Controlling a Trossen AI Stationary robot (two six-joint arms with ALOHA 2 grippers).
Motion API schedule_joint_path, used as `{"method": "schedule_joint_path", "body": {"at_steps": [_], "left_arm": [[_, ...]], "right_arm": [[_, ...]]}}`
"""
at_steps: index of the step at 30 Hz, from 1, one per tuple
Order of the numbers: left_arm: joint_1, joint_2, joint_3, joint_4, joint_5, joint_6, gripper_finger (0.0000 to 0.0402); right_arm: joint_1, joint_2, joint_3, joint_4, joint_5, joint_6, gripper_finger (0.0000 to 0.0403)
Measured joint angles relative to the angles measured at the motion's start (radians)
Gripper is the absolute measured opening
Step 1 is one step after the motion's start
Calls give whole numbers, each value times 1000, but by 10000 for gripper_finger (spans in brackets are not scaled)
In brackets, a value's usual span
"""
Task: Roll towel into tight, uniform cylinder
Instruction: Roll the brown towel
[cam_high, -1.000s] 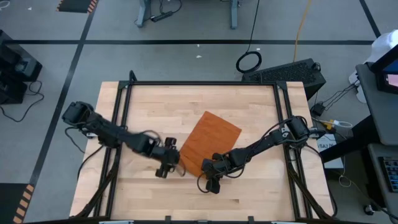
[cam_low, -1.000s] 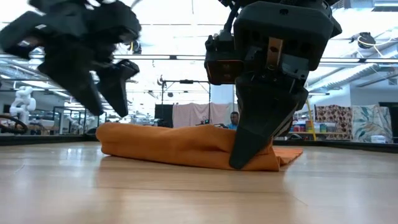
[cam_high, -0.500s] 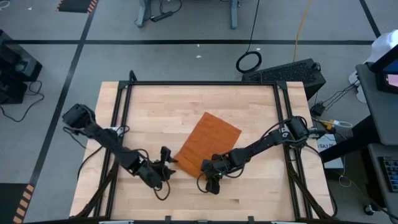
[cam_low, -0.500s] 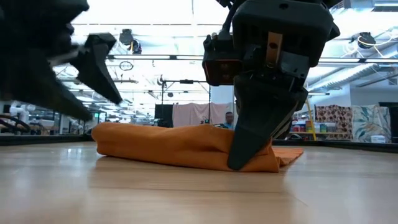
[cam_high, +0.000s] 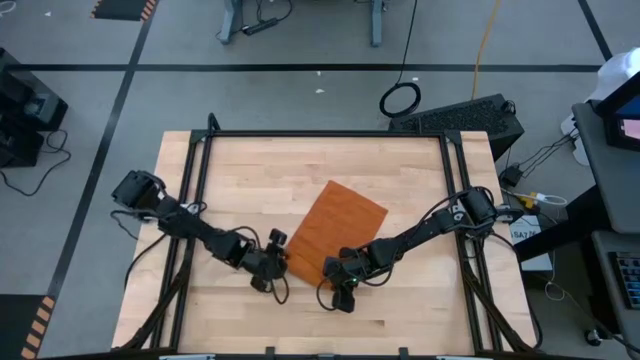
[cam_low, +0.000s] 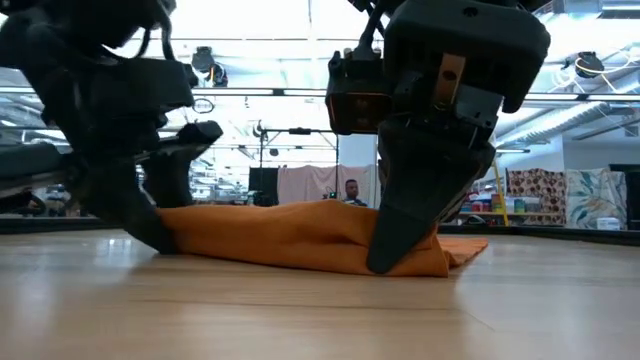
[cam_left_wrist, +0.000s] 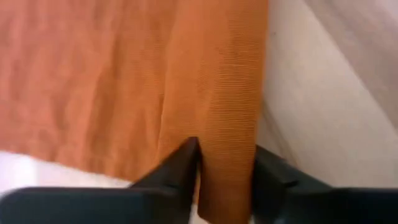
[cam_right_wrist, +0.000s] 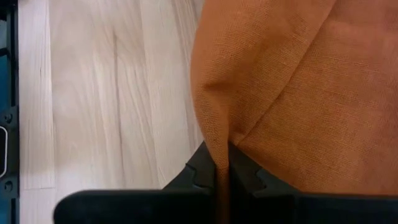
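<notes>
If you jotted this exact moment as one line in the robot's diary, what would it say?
step: gripping near edge of towel | left hand: closing on rolled corner | right hand: shut on other corner | towel: edge folded over, not yet rolled | table: wood

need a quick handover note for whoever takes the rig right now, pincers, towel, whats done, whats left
Left pincer: at the towel's near-left end, fingers either side of the rolled edge, not clearly clamped.
Right pincer: shut on the towel's near edge, a thin fold pinched between its fingers.
Towel: lies on the wooden table, near the middle, skewed to the table edges; its near edge is turned over into a low roll, the rest flat.
Done: first turn started.
Left: secure the left grip, roll the rest tight and even.
</notes>
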Motion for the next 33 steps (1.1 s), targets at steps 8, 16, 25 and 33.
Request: {"method": "schedule_joint_path", "body": {"at_steps": [8,16,25,33], "left_arm": [[64,-33,31,-64,346,-147,13],[120,-35,100,-156,521,-437,5],[180,48,99,-79,615,-508,3],[202,88,107,-75,673,-543,3]], "right_arm": [[9,-15,0,1,-34,-16,6],[82,-101,-6,-62,57,-13,77],[240,-176,-2,-127,441,47,163],[335,-86,-1,21,647,-129,211]]}}
